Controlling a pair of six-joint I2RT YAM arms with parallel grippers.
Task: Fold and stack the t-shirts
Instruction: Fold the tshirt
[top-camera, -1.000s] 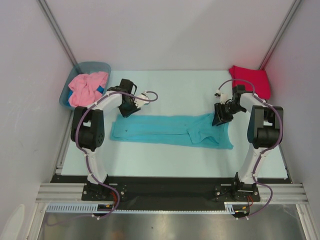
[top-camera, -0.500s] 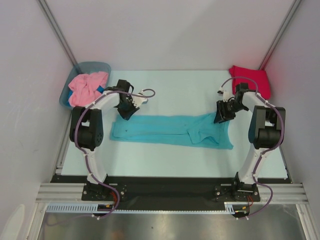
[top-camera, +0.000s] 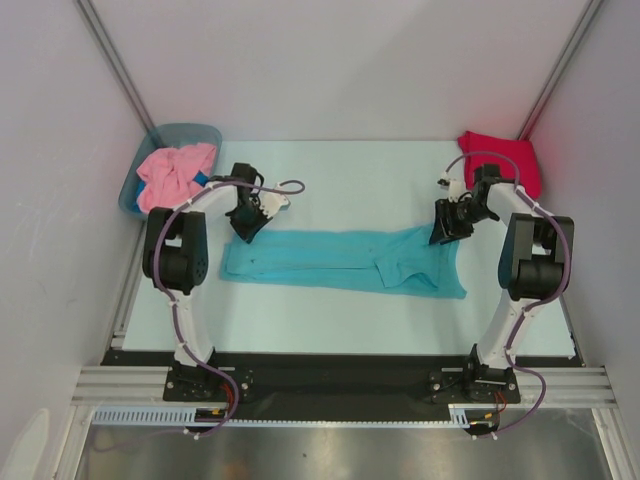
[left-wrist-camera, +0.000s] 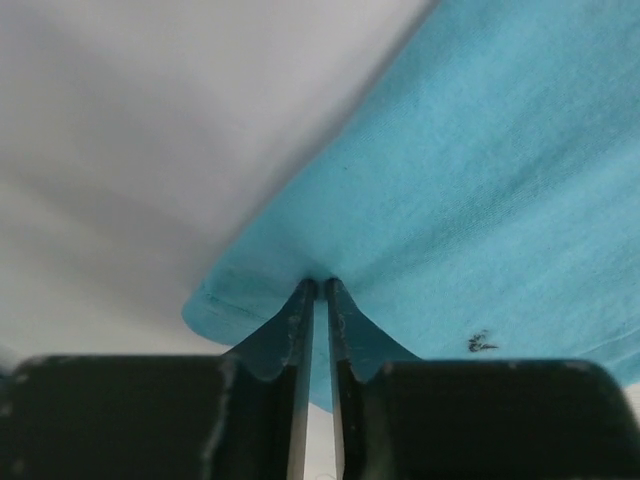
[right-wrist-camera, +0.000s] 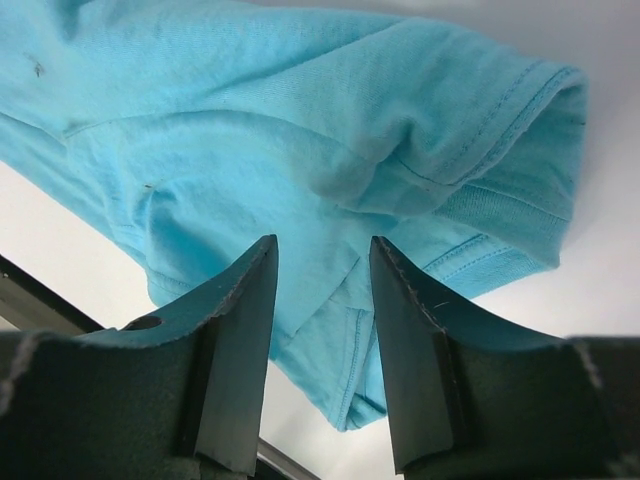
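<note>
The turquoise t-shirt (top-camera: 340, 258) lies long, flat (folded lengthwise, seemingly).

I see the middle t-shirt (top-camera: 340, 258) lying left to right across the counter (top-camera: 350, 180), beyond both arm bases. The left claw (top-camera: 243, 233) is at its far left corner, touching the edge. The right claw (top-camera: 441, 236) is over its far right end, both fingers open above the cloth. The corner t-shirt (top-camera: 505, 160) lies in the far right corner, behind the right claw. The tub (top-camera: 190, 131) stands at far left, with the third t-shirt (top-camera: 175, 175) in it.
</note>
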